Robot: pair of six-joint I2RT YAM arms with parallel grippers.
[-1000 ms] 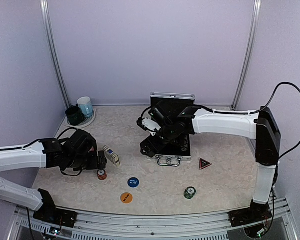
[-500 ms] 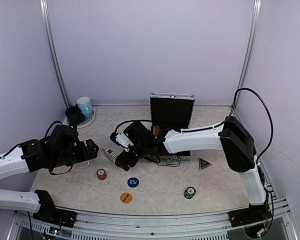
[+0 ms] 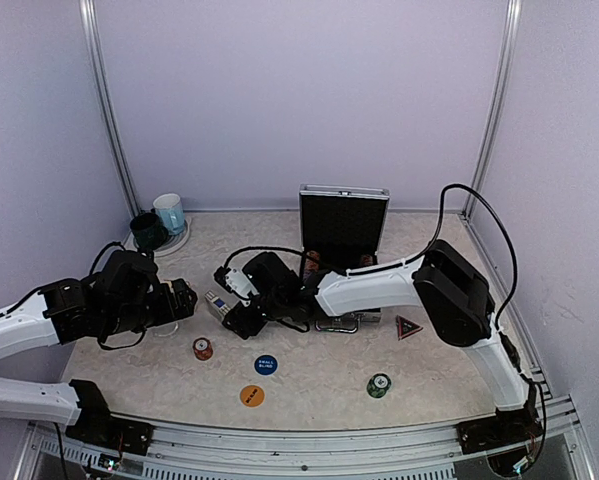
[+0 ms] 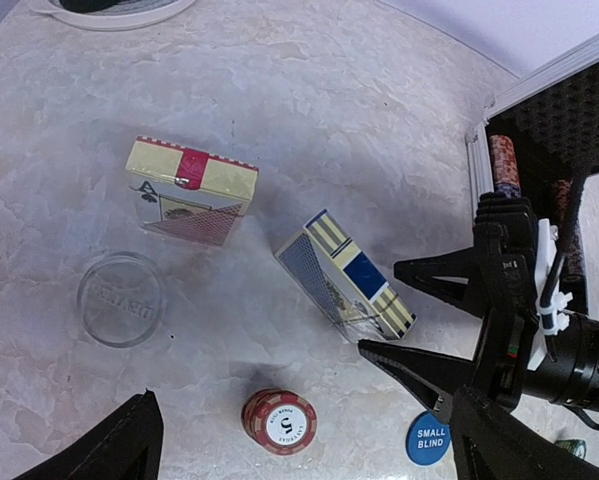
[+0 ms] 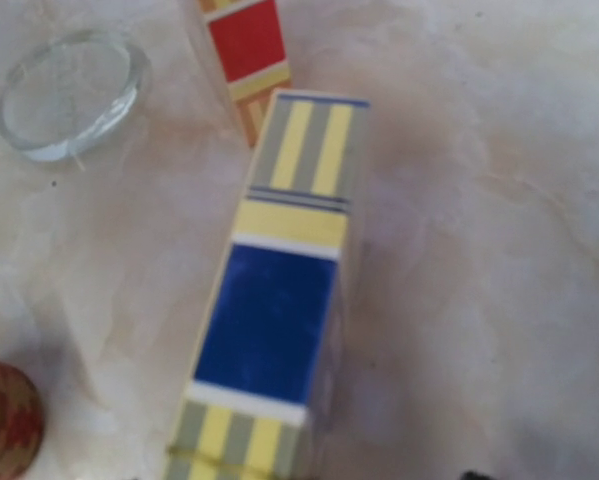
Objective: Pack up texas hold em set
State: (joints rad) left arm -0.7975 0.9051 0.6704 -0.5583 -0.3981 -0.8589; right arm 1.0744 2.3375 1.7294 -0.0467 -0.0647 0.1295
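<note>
From above, the open silver aluminium case [image 3: 344, 222] is seen at the back of the table [image 3: 439, 350], with the right gripper [image 3: 233, 313] at the blue-banded card deck [image 3: 218, 301]. From the left wrist, the left gripper's [image 4: 303, 397] jaws are shown spread wide, and the right gripper's jaws are shown apart, either side of the deck's end. From the right wrist, the deck is seen near a clear round disc [image 5: 69, 90].

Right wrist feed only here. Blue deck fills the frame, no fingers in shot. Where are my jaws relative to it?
Observer: The right gripper is open, one finger on each side of the blue deck, at the end facing the arm. I cannot tell if they touch.
Operator: Case ready?
Observer: The case is open, lid upright, with chip stacks inside.
Operator: Left arm in the way?
Observer: No. The left gripper is open and empty, hovering to the left of that deck.
</note>
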